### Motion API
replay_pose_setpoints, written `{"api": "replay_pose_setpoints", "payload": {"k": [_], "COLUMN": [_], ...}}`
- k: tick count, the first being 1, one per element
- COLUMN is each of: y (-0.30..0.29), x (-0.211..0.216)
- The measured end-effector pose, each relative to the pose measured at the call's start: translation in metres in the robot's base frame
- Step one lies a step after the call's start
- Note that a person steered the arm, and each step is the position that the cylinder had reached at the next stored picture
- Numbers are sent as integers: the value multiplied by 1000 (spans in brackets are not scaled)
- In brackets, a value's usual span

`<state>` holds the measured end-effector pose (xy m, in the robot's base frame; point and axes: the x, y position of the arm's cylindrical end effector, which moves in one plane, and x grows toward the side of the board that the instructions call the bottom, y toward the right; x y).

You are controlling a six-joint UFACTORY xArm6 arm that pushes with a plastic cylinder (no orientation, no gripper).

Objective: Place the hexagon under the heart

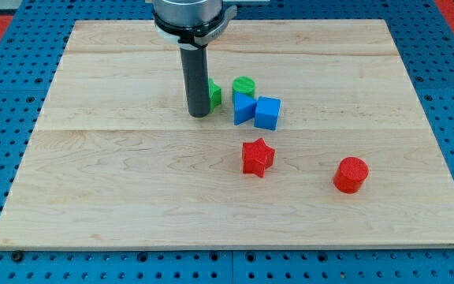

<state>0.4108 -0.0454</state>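
Note:
My tip [199, 115] rests on the wooden board [117, 181], left of a cluster of blocks. A green block [214, 94] sits just right of the rod and is partly hidden by it, so its shape is unclear. A green cylinder [243, 85] stands to its right. A blue triangle [243, 110] and a blue cube [267, 113] lie side by side, touching, below the green cylinder. I cannot make out any block shaped like a hexagon or a heart.
A red star [257, 157] lies below the blue blocks. A red cylinder [351, 174] stands toward the view's lower right. A blue pegboard [6, 95] surrounds the board.

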Motion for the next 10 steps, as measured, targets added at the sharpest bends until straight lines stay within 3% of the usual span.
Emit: {"api": "replay_pose_setpoints", "payload": {"k": [1, 2, 5, 8, 10], "y": [-26, -73, -82, -60, 16], "x": [-5, -41, -204, -219, -217]}}
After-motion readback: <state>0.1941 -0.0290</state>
